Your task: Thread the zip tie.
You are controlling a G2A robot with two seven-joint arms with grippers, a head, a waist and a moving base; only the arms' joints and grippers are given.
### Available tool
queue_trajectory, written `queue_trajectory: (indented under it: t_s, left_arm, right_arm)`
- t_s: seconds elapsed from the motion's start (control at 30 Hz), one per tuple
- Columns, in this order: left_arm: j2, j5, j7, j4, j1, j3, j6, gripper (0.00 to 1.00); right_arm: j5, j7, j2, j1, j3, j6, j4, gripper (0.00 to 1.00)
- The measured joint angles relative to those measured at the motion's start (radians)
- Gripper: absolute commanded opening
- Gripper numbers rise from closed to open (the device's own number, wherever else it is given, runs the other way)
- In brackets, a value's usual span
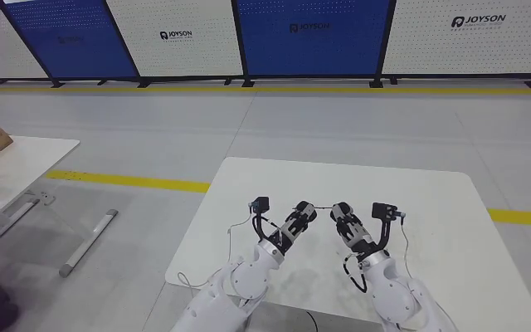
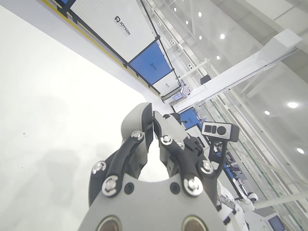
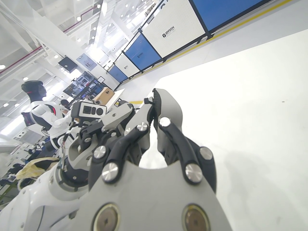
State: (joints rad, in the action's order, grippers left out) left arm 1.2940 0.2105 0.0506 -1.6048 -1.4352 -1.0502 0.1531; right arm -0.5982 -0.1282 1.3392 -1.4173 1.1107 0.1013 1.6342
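The left gripper (image 1: 309,210) and right gripper (image 1: 337,212) are held tip to tip above the white table (image 1: 431,207). Both sets of jaws are closed. The zip tie (image 3: 146,101) is pinched at the right gripper's tips w/ its head protruding. The other end is prob. clamped between the left gripper's pads, though little is seen there.

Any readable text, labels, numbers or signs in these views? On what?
White partition panels: a dark logo plus one brand word, legible.
Blue partition panels: the same mark, faint.
Hall poster: too small to read.
Table: no print.
Zip tie: no print.
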Motion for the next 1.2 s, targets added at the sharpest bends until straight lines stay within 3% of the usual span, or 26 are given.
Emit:
queue_trajectory:
  t_s: [0.27,0.5,0.7,0.9,1.2]
  left_arm:
    - [0.007,-0.092,0.030,-0.002,0.002,-0.013,-0.001,0.00]
    - [0.008,-0.158,-0.014,-0.009,0.001,-0.020,0.005,0.00]
    - [0.008,-0.160,-0.014,-0.009,0.001,-0.020,0.004,0.00]
    - [0.011,-0.272,-0.057,-0.028,-0.002,-0.030,0.005,0.00]
    - [0.009,-0.285,-0.065,-0.037,-0.006,-0.040,0.008,0.00]
  right_arm:
    - [-0.034,-0.016,-0.007,-0.022,0.023,0.000,0.008,1.00]
    - [-0.101,-0.060,-0.013,-0.022,0.043,-0.085,-0.013,1.00]
    - [-0.100,-0.061,-0.013,-0.023,0.041,-0.072,-0.012,1.00]
    - [-0.160,-0.116,-0.020,-0.001,0.033,0.010,-0.036,1.00]
    - [-0.168,-0.121,-0.020,0.018,0.035,0.008,-0.056,1.00]
